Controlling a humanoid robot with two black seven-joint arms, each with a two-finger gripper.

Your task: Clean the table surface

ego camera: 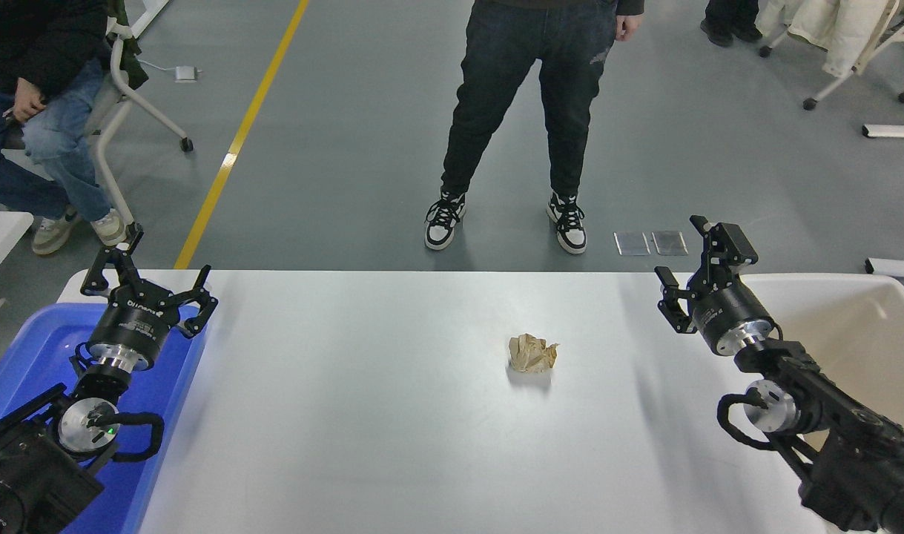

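The right gripper (695,259) hangs with its black fingers spread apart and nothing between them, at the right of the frame over the far right corner of the table surface (392,430), its arm running down to the lower right corner. White lettering on its round body is too small to read. Left of it and well apart, a crumpled ball of tan paper (532,353) lies alone on the white top, slightly right of centre, with clear table all around it. Behind the right arm, at the right edge, sits the beige bin (863,311), just beside the table. At the lower left the left gripper (146,271) is parked over the blue tub (29,348), fingers likewise splayed and empty; its white print is also illegible. Across the top of the frame, a person in dark trousers and black-and-white sneakers (529,111) stands on the grey floor beyond the far edge, another person (29,119) sits in a chair at upper left, and a yellow floor line (240,133) runs diagonally.
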